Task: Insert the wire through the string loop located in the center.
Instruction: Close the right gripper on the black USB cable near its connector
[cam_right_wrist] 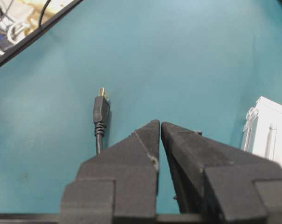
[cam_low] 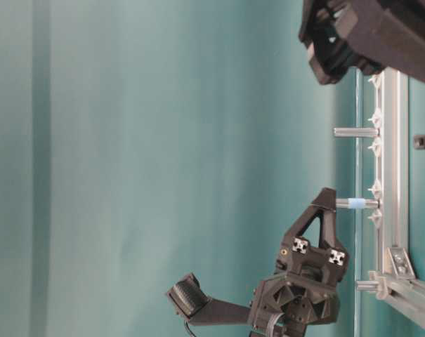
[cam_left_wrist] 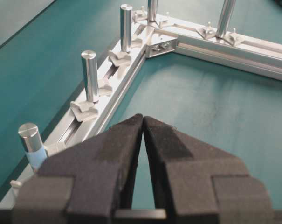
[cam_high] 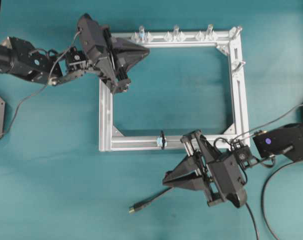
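The wire (cam_high: pixel 150 200) lies on the teal table below the frame, its plug (cam_high: pixel 133 209) with a pale tip pointing lower left. In the right wrist view the plug (cam_right_wrist: pixel 101 109) rests just left of and beyond my right gripper (cam_right_wrist: pixel 160 124), which is shut on nothing. In the overhead view that right gripper (cam_high: pixel 165 178) hovers over the cable, below the frame's near bar. The string loop (cam_high: pixel 162 140) stands on that bar near its middle. My left gripper (cam_high: pixel 147 50) is shut and empty at the frame's far left corner, also visible as the left gripper (cam_left_wrist: pixel 143 117).
The silver square frame (cam_high: pixel 106 120) carries upright pegs (cam_high: pixel 176 32) along its far bar; one peg with a blue band (cam_left_wrist: pixel 31 147) stands beside my left gripper. A thicker black cable (cam_high: pixel 265 197) curves off the bottom right.
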Controlling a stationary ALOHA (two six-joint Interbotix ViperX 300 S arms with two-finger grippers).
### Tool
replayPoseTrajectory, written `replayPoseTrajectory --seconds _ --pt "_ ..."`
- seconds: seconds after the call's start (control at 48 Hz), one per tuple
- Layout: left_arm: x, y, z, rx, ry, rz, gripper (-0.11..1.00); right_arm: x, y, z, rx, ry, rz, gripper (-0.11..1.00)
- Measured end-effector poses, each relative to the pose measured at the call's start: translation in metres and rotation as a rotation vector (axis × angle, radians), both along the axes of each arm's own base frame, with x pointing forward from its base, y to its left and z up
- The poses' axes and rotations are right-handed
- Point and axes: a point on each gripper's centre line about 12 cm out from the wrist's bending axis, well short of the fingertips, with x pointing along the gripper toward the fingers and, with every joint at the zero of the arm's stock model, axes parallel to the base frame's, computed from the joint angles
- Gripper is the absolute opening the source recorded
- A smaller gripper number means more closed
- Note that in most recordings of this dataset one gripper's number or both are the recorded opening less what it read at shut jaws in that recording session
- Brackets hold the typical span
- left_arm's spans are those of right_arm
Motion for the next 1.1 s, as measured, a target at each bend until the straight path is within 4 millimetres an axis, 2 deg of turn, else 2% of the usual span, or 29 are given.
replayPoseTrajectory --seconds 0.042,0.104,0.146,0.229,0.396,0.625,0.666,0.729,0.874,0.895,0.979,1.103 --pt "0.0 0.0 0.005 0.006 -0.003 -0.007 0.12 0.0 0.0 0.0 -0.001 0.001 0.001 0.16" --pt "0.003 -0.002 0.021 0.02 -0.021 -0.025 0.01 0.0 0.001 -0.001 -0.006 0.013 0.002 0.04" --pt "0.003 -0.002 0.032 0.025 -0.031 -0.029 0.0 0.001 0.001 -0.002 -0.012 0.027 0.002 0.0" --pt "0.0 -0.001 0.046 0.024 -0.027 -0.029 0.0 0.002 0.003 -0.006 -0.033 0.075 0.004 0.0" --pt "-0.008 -0.004 0.059 0.002 0.025 -0.038 0.0 0.005 0.005 -0.013 -0.072 0.166 0.003 0.0" --pt "-0.022 -0.018 0.064 -0.028 0.109 -0.069 0.0 0.009 0.013 -0.018 -0.092 0.206 0.018 0.01" --pt "-0.026 -0.02 0.063 -0.034 0.125 -0.072 0.0 0.01 0.015 -0.018 -0.092 0.203 0.024 0.05" --pt "-0.03 -0.022 0.062 -0.041 0.145 -0.076 0.0 0.011 0.019 -0.021 -0.091 0.205 0.032 0.18" --pt "-0.039 -0.028 0.056 -0.055 0.185 -0.087 0.0 0.015 0.024 -0.026 -0.09 0.199 0.042 0.6" --pt "-0.04 -0.029 0.055 -0.056 0.188 -0.089 0.0 0.016 0.024 -0.026 -0.088 0.194 0.041 0.62" --pt "-0.043 -0.033 0.052 -0.059 0.2 -0.096 0.0 0.019 0.026 -0.03 -0.084 0.19 0.042 0.57" --pt "-0.045 -0.037 0.048 -0.062 0.214 -0.107 0.0 0.022 0.028 -0.039 -0.082 0.192 0.045 0.57"
